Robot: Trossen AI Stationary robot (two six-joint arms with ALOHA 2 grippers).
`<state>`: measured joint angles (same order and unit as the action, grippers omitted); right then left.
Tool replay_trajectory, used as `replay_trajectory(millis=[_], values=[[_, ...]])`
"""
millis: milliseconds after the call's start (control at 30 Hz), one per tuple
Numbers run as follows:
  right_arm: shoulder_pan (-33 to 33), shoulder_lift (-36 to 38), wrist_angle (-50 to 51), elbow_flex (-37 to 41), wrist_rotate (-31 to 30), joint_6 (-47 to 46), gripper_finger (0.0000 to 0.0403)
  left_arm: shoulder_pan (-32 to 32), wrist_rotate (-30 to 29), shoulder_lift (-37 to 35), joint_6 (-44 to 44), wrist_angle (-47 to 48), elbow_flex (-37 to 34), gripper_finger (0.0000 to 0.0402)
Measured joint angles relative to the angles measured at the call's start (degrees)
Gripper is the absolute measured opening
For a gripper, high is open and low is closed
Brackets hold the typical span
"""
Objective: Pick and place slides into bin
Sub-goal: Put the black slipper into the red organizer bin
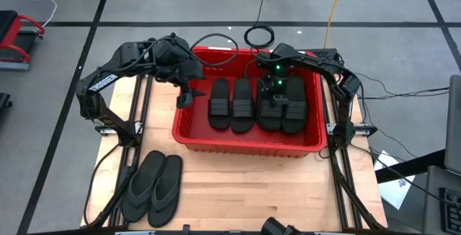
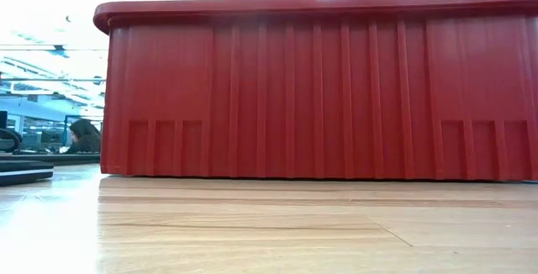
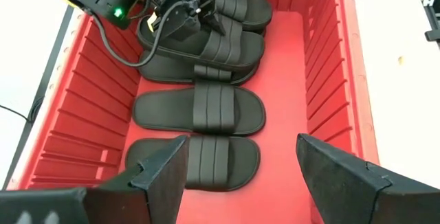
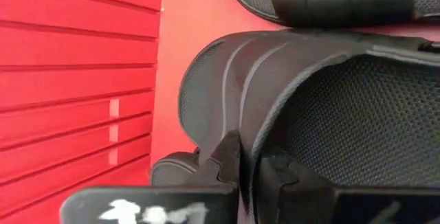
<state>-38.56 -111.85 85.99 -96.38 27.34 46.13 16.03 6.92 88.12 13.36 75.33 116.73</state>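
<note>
Grey floor rings my wooden table (image 1: 238, 184), where two flip-flops (image 1: 153, 187) lie at the left front corner, well apart from the bin (image 1: 189, 130) — my guess is they go last. My left fingers (image 1: 184, 96) hang spread and empty over the bin's left rim. Four slides lie abreast inside; my right fingers (image 1: 276, 99), pressed together, pinch the strap of a slide (image 1: 272, 105) among the right-hand ones.

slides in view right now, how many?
4 clearly visible. Four band-strap slides lie side by side in the bin. Two flip-flops sit on the table's front left. The right gripper may hide others stacked beneath.
</note>
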Motion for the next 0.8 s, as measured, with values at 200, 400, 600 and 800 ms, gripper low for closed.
replay_trajectory(millis=[200,400,600,800], values=[[0.0,0.0,-2.0,0.0,-0.1,-0.6,0.0004,0.0,0.1,0.0,-1.6,0.0,0.0,0.0266],[0.0,0.0,-3.0,0.0,-0.3,-0.5,0.0024,0.0,0.2,0.0,-1.9,0.1,0.0,0.0266],[0.0,0.0,-3.8,0.0,-0.7,-0.7,0.0074,0.0,0.2,0.0,-2.1,0.6,0.0,0.0266],[0.0,0.3,-4.3,0.0,-3.6,-5.2,0.0135,-0.5,0.4,0.0,-2.1,1.1,0.0,0.0266]])
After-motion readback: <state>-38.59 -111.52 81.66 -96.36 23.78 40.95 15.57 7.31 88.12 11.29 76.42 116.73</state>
